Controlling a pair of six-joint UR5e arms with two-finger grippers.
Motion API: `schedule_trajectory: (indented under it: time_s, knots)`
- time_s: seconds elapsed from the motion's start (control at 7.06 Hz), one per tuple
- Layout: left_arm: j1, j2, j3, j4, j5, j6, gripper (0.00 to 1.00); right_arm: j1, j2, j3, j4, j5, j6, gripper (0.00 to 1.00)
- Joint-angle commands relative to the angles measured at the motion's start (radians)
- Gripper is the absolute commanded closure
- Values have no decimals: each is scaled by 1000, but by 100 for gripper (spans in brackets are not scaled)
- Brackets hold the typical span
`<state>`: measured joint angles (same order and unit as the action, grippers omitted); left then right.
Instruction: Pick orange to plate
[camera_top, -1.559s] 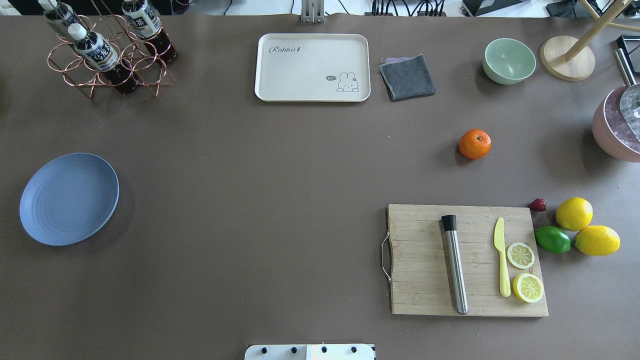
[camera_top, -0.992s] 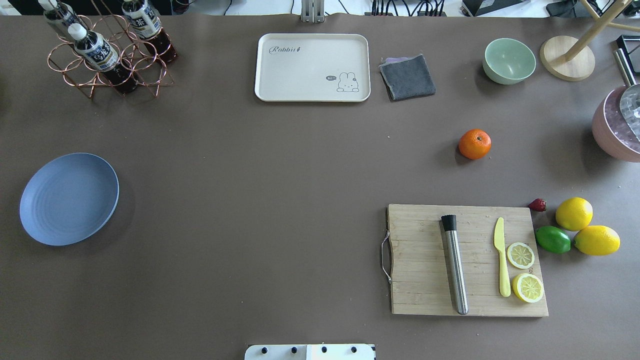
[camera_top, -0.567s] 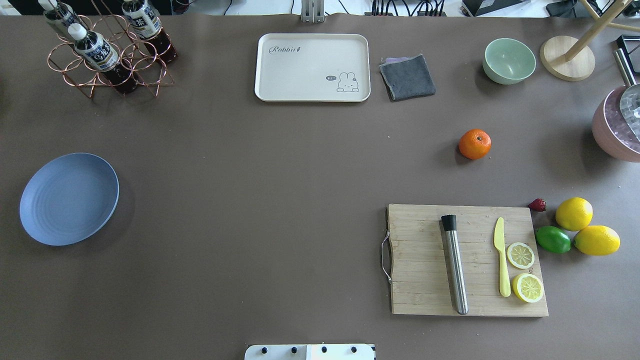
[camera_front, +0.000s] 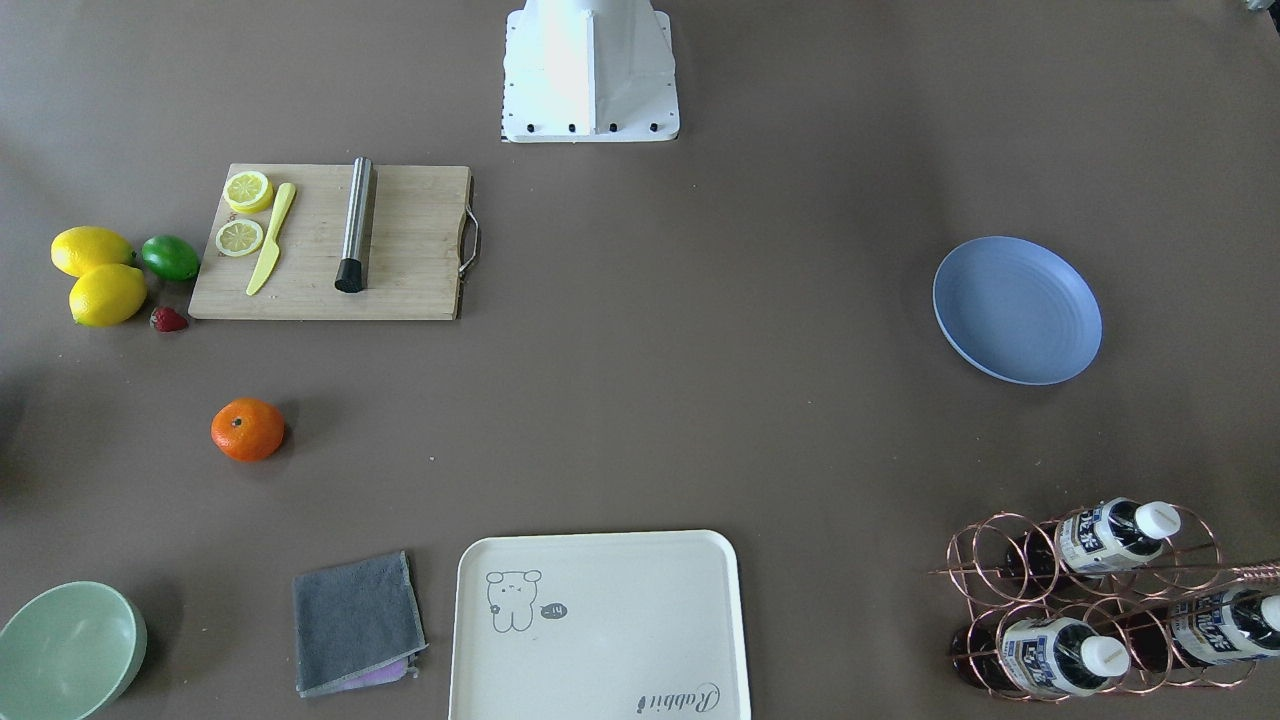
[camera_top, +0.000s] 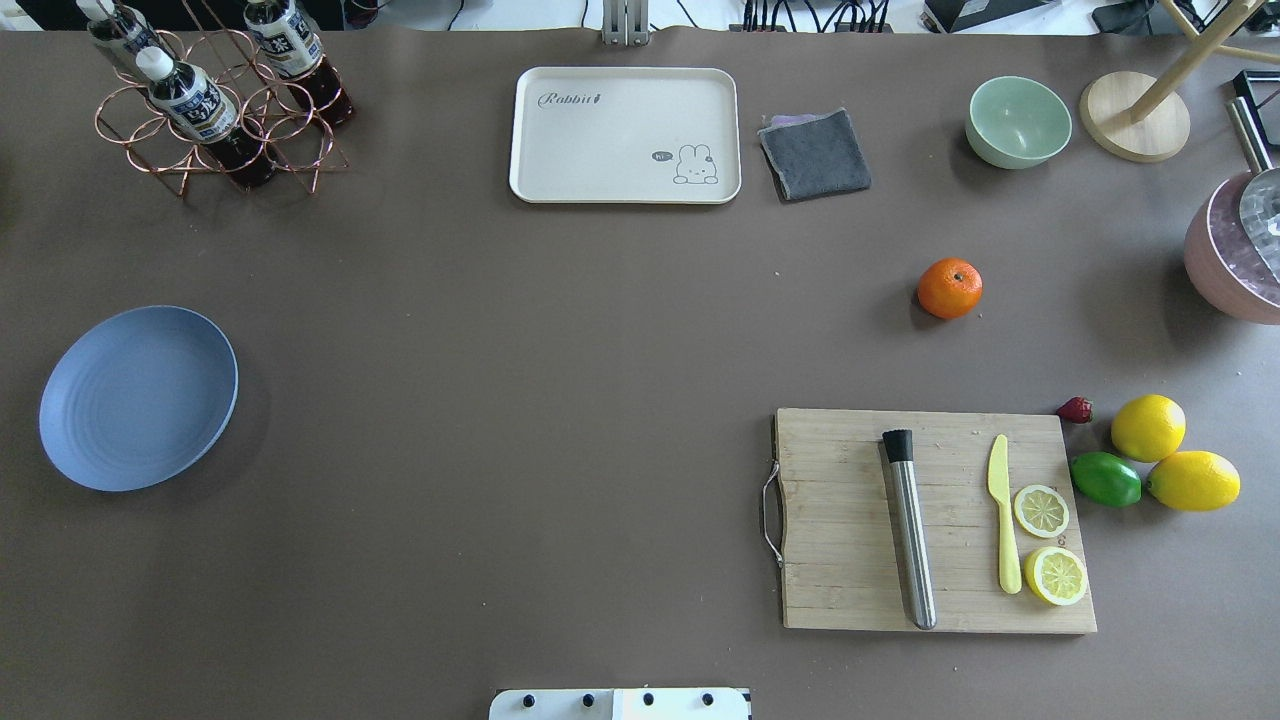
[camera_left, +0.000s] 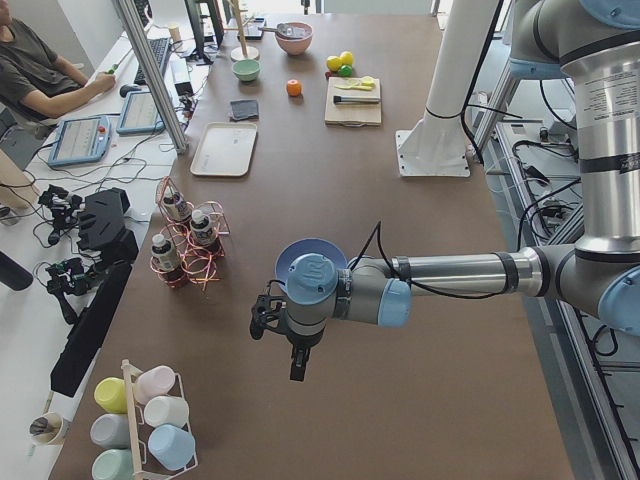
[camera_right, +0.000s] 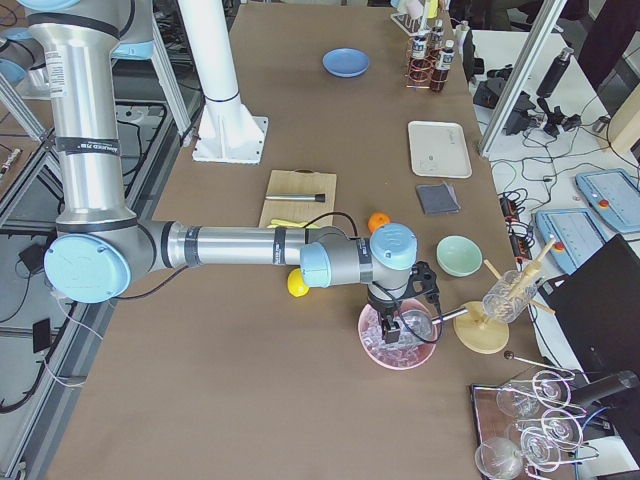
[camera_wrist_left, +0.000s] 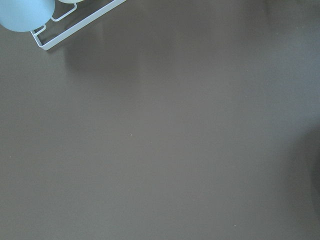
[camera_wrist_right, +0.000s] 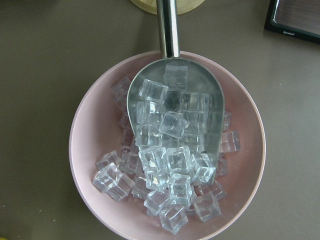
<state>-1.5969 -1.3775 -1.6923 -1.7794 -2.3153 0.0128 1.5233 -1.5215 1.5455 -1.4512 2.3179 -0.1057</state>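
Right gripper (camera_right: 392, 326): hangs over the pink bowl (camera_wrist_right: 90, 150) at the desk's (camera_top: 560, 350) right end. The bowl holds ice cubes (camera_wrist_right: 170, 125) and a metal scoop (camera_wrist_right: 167, 30). Finger spread cannot be told, because no close view shows the fingers.

Left gripper (camera_left: 296, 362): hangs over bare desk at the left end, between the plate (camera_top: 138, 398) and the cup rack (camera_left: 160, 412). Its spread cannot be told either.

Orange (camera_top: 949, 288): rests on the desk's right half, apart from everything around it.
- Toward the robot's edge: cutting board (camera_top: 850, 540).
- Beside the board's right edge: strawberry (camera_top: 1075, 409), two lemons (camera_top: 1147, 427) and lime (camera_top: 1105, 479).
- Toward the far edge: green bowl (camera_top: 1018, 122) and grey cloth (camera_top: 815, 153).
- Relative to the right gripper: inward along the desk, near it, past the pink bowl.
- Relative to the left gripper: well apart, almost the whole desk away.
- Orientation: round, with no long axis to name. The stem dimple faces up, tipped slightly toward the far edge.

Plate: lies flat near the desk's left edge, well apart from the orange, with bare brown desk between them.

Far edge, remainder: cream tray (camera_top: 600, 140) at the middle and copper bottle rack (camera_top: 215, 120) in the far-left corner.
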Motion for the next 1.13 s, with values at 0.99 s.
schedule_trajectory:
  time_s: [0.99]
  knots:
    - [0, 21, -1, -2, -18, -5, 2, -2, -9, 5, 6, 20, 0, 0]
